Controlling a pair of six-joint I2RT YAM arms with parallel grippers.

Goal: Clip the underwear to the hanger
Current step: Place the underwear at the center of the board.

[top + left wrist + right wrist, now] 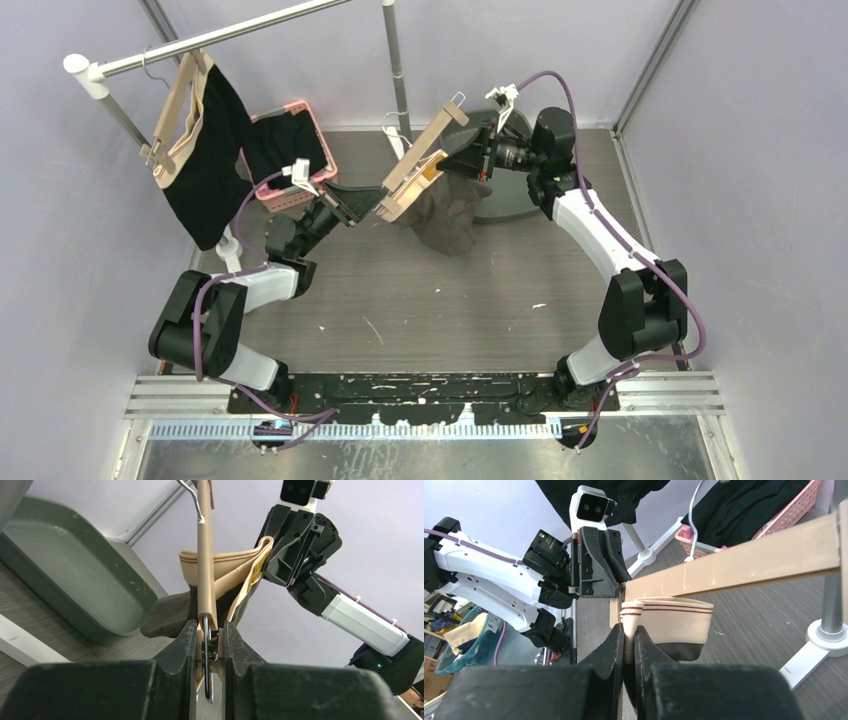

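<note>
A wooden hanger (425,152) is held in the air over the table's middle, tilted. My left gripper (372,203) is shut on the clip at its lower end; in the left wrist view the gripper (209,630) squeezes the clip (214,641) and its metal wire. Brown underwear (447,218) with a beige, red-striped waistband (674,619) hangs below the bar. My right gripper (470,140) is shut on the waistband's fold (630,622), right under the hanger bar (744,560). The hanger's far clip is in view.
A rail (215,38) at the back left carries another hanger with black underwear (205,160). A pink basket (295,150) of dark clothes stands behind my left arm. A grey tray (65,575) lies at the back right, near the rail's stand (831,630).
</note>
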